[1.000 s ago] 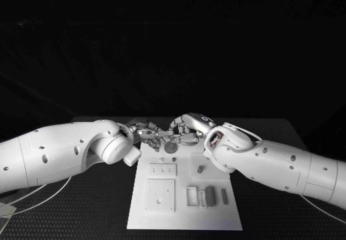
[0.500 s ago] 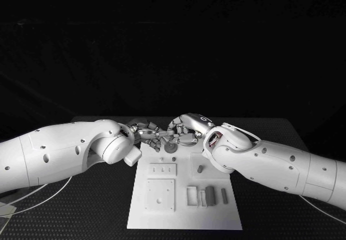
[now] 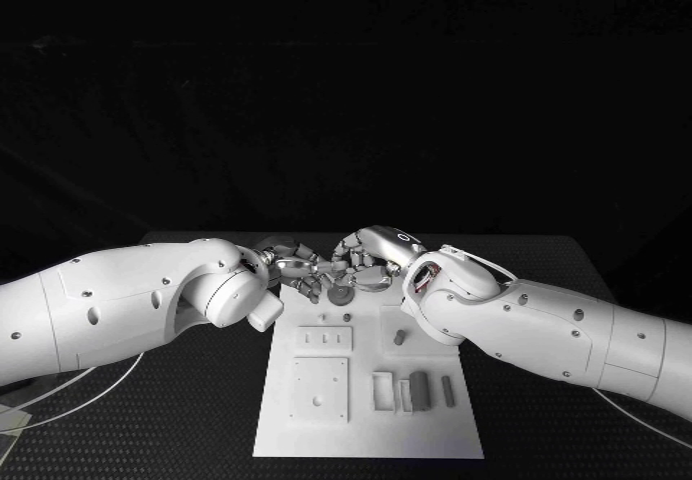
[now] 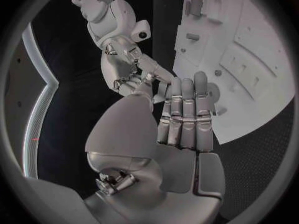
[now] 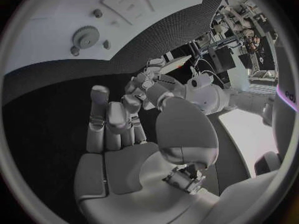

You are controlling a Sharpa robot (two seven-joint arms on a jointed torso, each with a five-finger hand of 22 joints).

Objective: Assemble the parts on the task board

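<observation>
While both arms reached in from the sides, the black table [image 3: 173,410] carried the white task board [image 3: 368,400] at its centre, near edge toward the robot. Left hand [image 3: 296,268] and right hand [image 3: 368,262] met just over the board's far edge, fingertips close together. Right hand's fingers [image 5: 112,119] were partly curled, nothing seen in them; left hand's fingers [image 4: 187,109] lay straight and side by side, and I couldn't tell whether it held anything. A grey gear [image 3: 340,296] lay on the board at the far edge, right under both hands. Small grey block parts [image 3: 420,390] stood in slots near the board's right edge, and a short peg [image 3: 400,338] stood mid-board.
</observation>
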